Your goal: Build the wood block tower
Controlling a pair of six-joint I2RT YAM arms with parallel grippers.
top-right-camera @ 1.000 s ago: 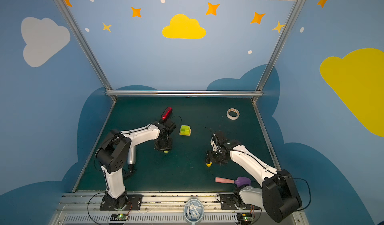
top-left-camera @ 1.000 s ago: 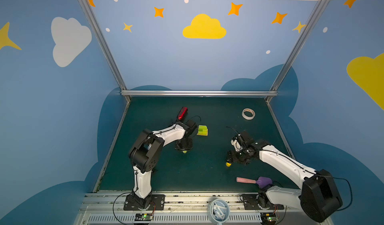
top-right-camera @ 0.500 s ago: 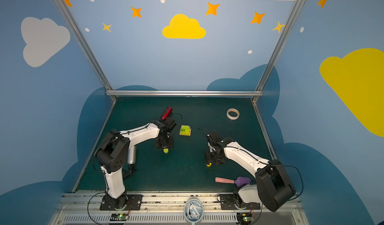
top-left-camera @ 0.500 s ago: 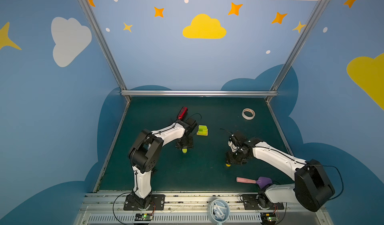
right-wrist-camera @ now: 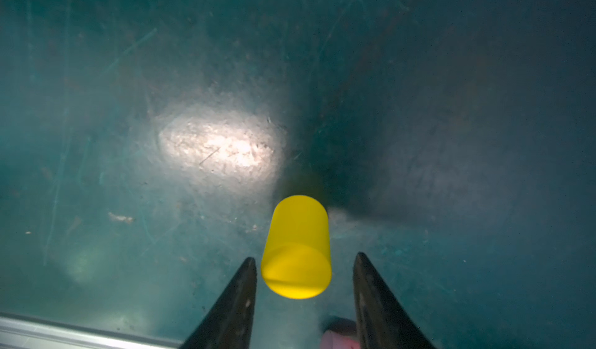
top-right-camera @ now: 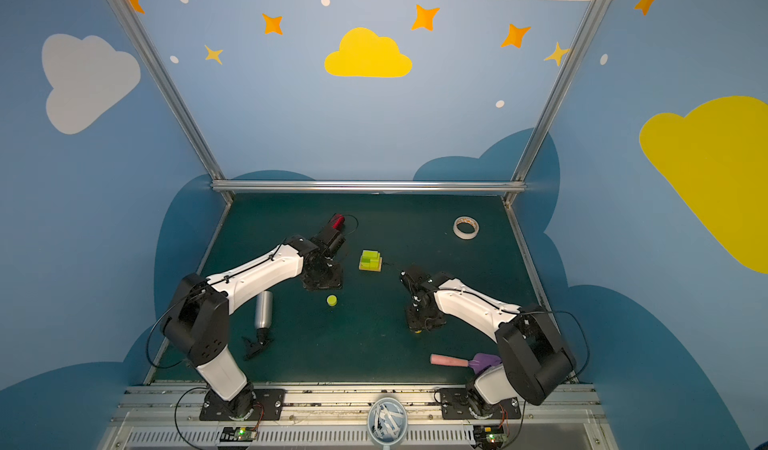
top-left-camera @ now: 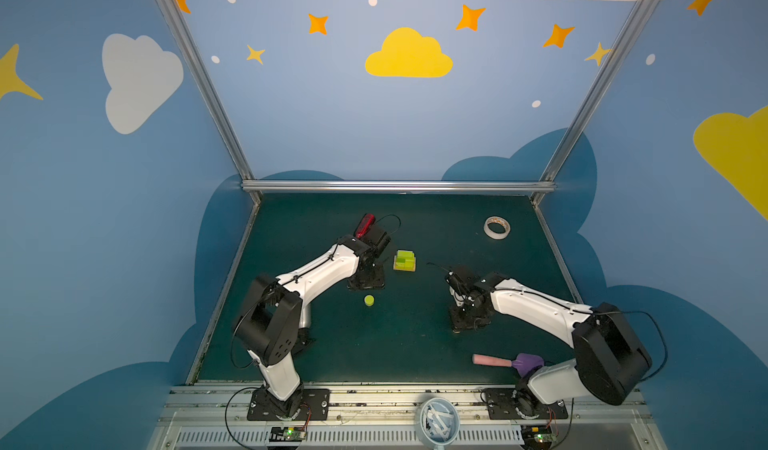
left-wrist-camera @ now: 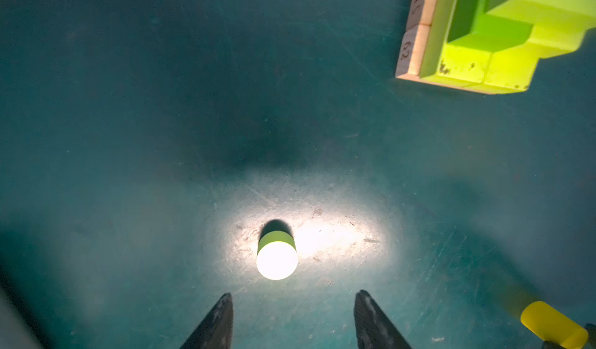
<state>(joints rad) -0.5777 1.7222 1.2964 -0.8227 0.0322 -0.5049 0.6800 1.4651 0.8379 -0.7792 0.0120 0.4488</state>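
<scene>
Lime cylinder on table, left pincer open just short of it, right pincer open astride yellow cylinder, tower near, tape roll farther back.

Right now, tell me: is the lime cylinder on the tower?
No, the lime cylinder sits on the mat, apart from the tower.

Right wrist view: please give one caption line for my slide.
Yellow cylinder between the open jaws of the right end effector, on the green mat.
</scene>
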